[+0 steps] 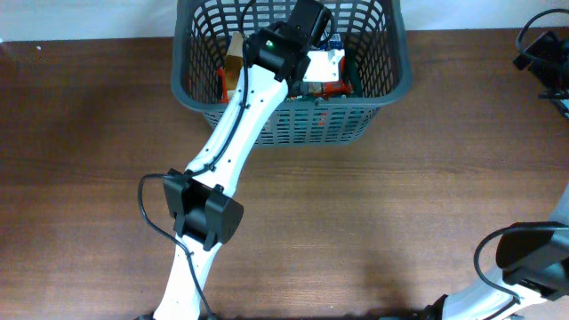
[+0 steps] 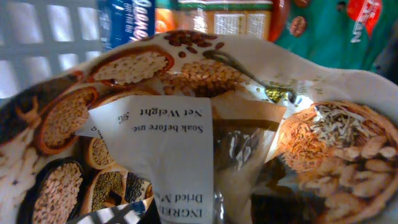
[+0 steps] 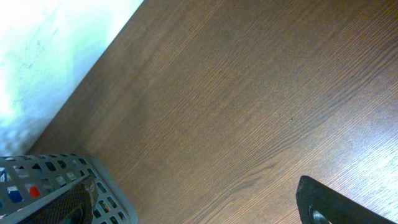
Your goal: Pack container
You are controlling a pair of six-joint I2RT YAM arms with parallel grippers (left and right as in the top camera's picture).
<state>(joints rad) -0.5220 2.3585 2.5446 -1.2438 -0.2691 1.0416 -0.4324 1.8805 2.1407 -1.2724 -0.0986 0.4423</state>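
Observation:
The dark gray lattice container [image 1: 293, 116] stands at the table's far edge; a corner of it shows in the right wrist view [image 3: 106, 190]. My left gripper [image 1: 309, 31] reaches down inside it, fingertips hidden from above. In the left wrist view a snack pack printed with grains and a white label [image 2: 149, 124] fills the frame right at the jaws [image 2: 199, 218], which appear shut on it. A white and red pack [image 1: 324, 73] lies in the container below the gripper. My right gripper [image 3: 199, 208] is open and empty over bare table.
More packs lie in the container: a blue one [image 2: 124, 22], an orange one [image 2: 242, 18] and a green one [image 2: 329, 31]. The right arm's base [image 1: 533, 258] is at the front right. Black cables [image 1: 542, 53] run along my right arm at the far right.

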